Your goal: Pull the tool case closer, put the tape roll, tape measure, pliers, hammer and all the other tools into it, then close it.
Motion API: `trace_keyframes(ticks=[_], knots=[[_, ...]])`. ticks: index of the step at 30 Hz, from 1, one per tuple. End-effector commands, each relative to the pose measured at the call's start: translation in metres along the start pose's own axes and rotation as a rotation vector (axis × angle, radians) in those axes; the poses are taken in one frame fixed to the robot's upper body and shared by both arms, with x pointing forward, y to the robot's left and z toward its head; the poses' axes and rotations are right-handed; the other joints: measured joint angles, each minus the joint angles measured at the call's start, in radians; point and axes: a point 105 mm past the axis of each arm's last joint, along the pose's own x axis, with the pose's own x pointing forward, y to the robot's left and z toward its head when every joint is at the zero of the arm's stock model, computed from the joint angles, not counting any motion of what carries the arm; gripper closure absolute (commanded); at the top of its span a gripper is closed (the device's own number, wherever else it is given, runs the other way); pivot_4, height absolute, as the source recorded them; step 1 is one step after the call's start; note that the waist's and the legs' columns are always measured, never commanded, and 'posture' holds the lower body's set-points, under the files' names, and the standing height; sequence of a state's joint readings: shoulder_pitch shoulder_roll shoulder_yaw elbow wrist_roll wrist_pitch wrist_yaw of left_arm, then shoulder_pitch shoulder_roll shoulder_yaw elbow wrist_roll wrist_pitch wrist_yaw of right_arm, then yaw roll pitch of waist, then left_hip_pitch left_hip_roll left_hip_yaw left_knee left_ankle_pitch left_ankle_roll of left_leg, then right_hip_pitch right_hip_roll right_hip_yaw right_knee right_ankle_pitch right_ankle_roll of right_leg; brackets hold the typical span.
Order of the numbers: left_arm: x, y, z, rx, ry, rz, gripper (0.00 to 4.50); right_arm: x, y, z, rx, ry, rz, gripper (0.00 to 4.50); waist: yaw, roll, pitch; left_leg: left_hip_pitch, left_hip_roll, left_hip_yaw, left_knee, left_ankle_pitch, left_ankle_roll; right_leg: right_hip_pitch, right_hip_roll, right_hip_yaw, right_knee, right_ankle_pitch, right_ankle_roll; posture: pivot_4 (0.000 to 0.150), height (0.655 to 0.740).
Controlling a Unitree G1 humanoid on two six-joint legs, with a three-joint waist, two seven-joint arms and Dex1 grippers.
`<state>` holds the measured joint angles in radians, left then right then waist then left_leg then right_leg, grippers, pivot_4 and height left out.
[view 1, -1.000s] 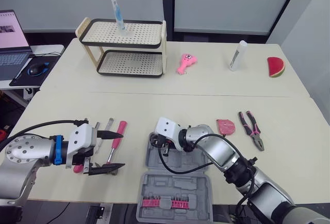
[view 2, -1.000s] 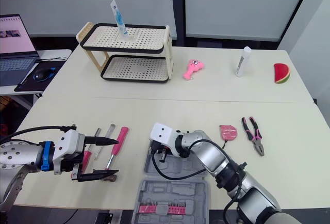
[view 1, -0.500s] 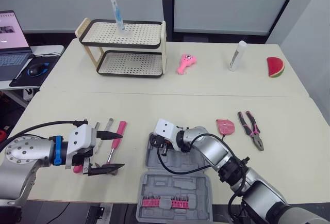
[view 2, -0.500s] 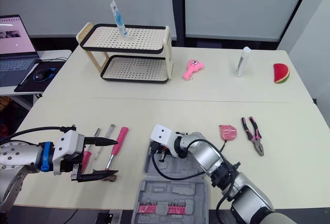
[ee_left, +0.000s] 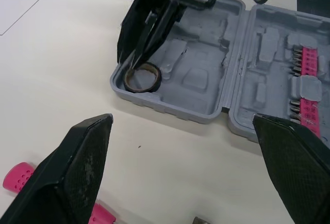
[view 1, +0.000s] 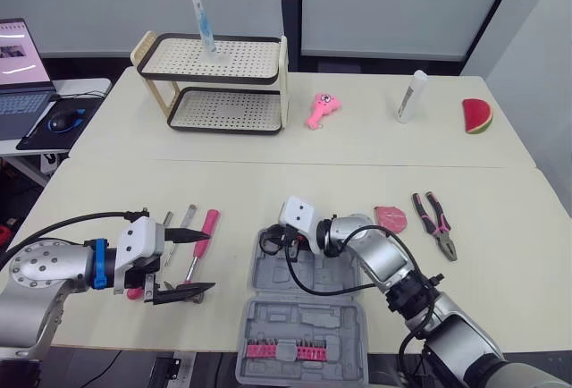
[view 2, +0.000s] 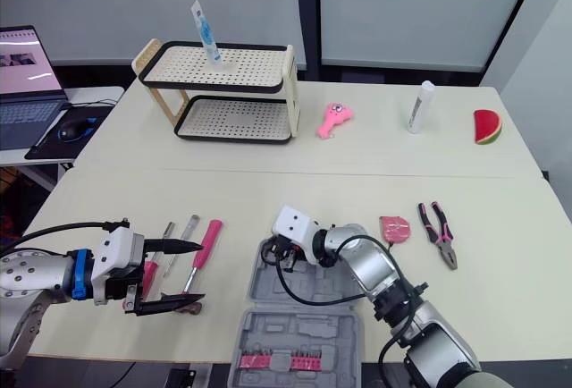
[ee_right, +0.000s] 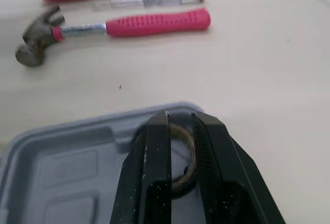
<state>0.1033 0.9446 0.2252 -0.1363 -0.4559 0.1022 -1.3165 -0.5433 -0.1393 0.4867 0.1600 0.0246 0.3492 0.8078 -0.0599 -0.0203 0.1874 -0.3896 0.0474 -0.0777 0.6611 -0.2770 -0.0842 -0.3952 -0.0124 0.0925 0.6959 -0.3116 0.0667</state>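
Two halves of the open tool case (view 1: 332,277) lie flat at the near edge of the cream counter (view 1: 268,182), long axis running away from me. The tape roll (ee_left: 154,82) lies flat, hole upward, in the far-left corner pocket. My right gripper (ee_right: 180,114), fingers almost together, pinches its wall. My left gripper (view 1: 210,261) hangs wide open and empty over the hammer (view 1: 198,254), whose pink handle points away from me, beside the screwdrivers (view 1: 185,227). The tape measure (view 1: 391,219) and pliers (view 1: 436,225) lie right of the case. A two-tier rack (view 1: 214,84) stands behind.
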Motion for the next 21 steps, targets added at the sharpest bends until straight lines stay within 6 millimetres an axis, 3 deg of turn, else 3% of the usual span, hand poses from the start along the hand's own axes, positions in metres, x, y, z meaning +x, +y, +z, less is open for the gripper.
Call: trace_keyframes(ticks=[1, 5, 11, 16, 20, 21], knots=[[-0.019, 0.015, 0.000, -0.047, -0.030, 0.143, 0.00, -0.024, 0.004, 0.038, -0.053, -0.112, -0.002, 3.77, 0.000, 0.000, 0.000, 0.000, 0.000, 0.000, 0.000, 0.000, 0.000, 0.000, 0.000, 0.000, 0.000, 0.000, 0.000, 0.150, 0.7350], [-0.047, 0.025, -0.016, -0.144, -0.024, 0.327, 0.00, -0.071, -0.003, 0.037, -0.062, -0.096, -0.121, 3.77, 0.004, -0.001, 0.000, -0.001, 0.000, -0.001, 0.000, 0.000, 0.000, 0.000, -0.001, -0.001, 0.000, 0.000, -0.001, 0.150, 0.7350], [-0.091, 0.021, -0.054, -0.316, 0.035, 0.549, 0.00, -0.159, -0.002, 0.007, -0.014, 0.044, -0.331, 3.77, 0.006, -0.001, -0.001, 0.000, 0.000, -0.002, 0.001, 0.000, 0.000, 0.002, -0.001, -0.003, 0.000, -0.001, -0.001, 0.150, 0.7350], [-0.108, 0.008, -0.079, -0.429, 0.077, 0.634, 0.00, -0.231, 0.000, -0.023, 0.057, 0.184, -0.536, 3.77, 0.007, -0.003, -0.002, 0.009, 0.000, -0.001, -0.001, 0.000, 0.000, 0.008, -0.001, -0.002, 0.001, -0.004, -0.003, 0.150, 0.7350], [-0.106, -0.006, -0.085, -0.495, 0.096, 0.669, 0.00, -0.290, 0.015, -0.052, 0.132, 0.290, -0.699, 3.77, 0.008, -0.006, -0.005, 0.010, 0.000, -0.001, 0.000, 0.000, 0.000, 0.010, -0.001, -0.002, 0.001, -0.004, -0.003, 0.150, 0.7350], [-0.106, -0.008, -0.086, -0.508, 0.102, 0.680, 0.00, -0.301, 0.020, -0.059, 0.151, 0.311, -0.727, 3.60, 0.008, -0.008, -0.006, 0.010, 0.000, -0.001, 0.000, 0.000, 0.000, 0.010, -0.001, -0.002, 0.001, -0.004, -0.003, 0.150, 0.7350]])
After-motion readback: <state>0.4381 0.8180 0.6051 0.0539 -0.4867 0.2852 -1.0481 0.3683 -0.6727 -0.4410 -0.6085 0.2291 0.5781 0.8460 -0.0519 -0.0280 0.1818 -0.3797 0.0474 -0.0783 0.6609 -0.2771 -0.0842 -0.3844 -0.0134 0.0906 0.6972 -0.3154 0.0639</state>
